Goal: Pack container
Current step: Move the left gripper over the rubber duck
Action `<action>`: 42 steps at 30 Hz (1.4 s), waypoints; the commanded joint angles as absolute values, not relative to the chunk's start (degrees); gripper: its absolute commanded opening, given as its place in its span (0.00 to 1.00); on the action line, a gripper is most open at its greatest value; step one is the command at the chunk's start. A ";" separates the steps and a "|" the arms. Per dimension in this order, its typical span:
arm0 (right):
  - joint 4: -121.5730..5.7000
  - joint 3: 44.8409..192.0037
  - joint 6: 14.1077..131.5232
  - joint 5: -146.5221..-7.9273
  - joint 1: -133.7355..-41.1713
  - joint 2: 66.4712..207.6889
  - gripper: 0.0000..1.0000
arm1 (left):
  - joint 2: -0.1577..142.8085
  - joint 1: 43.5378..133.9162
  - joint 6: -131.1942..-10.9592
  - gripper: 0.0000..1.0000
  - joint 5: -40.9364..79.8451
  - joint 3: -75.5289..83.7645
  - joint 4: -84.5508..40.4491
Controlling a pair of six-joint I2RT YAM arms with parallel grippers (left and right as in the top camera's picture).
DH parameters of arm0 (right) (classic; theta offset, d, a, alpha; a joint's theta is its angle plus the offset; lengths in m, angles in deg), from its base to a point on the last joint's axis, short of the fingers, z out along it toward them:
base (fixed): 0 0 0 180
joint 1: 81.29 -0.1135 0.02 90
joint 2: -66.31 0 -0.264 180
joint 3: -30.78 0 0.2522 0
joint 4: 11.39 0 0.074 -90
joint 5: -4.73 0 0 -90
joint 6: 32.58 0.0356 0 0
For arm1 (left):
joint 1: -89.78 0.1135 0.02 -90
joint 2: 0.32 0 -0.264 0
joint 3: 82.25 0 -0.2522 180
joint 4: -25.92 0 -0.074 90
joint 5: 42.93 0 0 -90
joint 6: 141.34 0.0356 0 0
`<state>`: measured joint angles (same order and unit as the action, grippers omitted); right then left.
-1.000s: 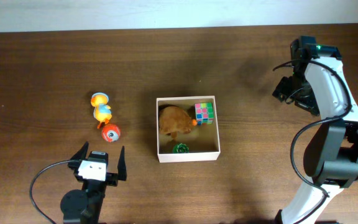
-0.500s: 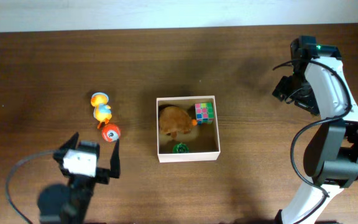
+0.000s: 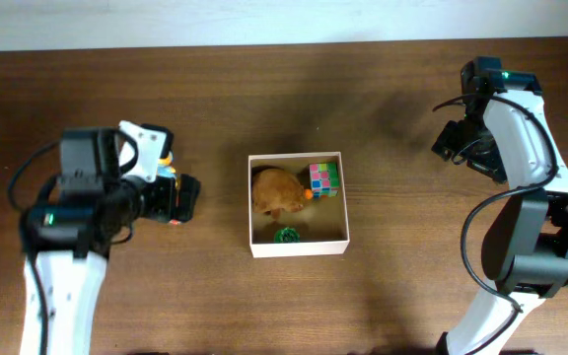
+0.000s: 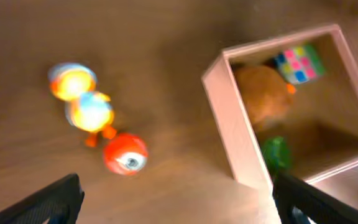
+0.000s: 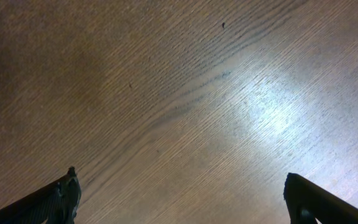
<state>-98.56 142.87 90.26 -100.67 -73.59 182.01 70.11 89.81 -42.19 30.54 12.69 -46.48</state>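
Note:
The container (image 3: 298,248) is a square white-walled box at the table's middle. It holds a brown plush toy (image 3: 277,190), a coloured puzzle cube (image 3: 323,178) and a small green toy (image 3: 286,235). In the left wrist view its wall (image 4: 235,130) is at the right. Left of it lie a yellow-and-blue duck toy (image 4: 82,99) and a red ball with an eye (image 4: 125,154). My left gripper (image 3: 173,200) is open and empty above these toys, its fingers (image 4: 179,205) spread wide. My right gripper (image 3: 461,143) is open and empty over bare table (image 5: 182,202) at the far right.
The dark wooden table (image 3: 402,256) surrounds the container. My left arm covers most of the duck toy and the ball in the overhead view. The table's back edge meets a white wall (image 3: 264,20).
My left arm has swung from the table's front edge back and up over the duck toy and ball, left of the container. The right arm has not moved.

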 commanded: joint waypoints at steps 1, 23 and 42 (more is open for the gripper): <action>-98.58 142.89 90.93 -100.95 -73.39 181.77 0.99 | 74.55 90.01 -43.09 0.99 23.17 11.68 -48.55; -98.58 142.89 90.93 -100.95 -73.39 181.77 0.99 | 92.65 90.33 -66.21 0.99 44.70 11.68 -31.81; -98.58 142.89 90.93 -100.95 -73.39 181.77 0.99 | 103.12 91.08 -69.91 0.99 59.50 11.68 -24.60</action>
<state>-98.56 142.87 90.24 -100.67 -73.59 182.01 101.00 90.84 -69.19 54.43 12.51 -24.95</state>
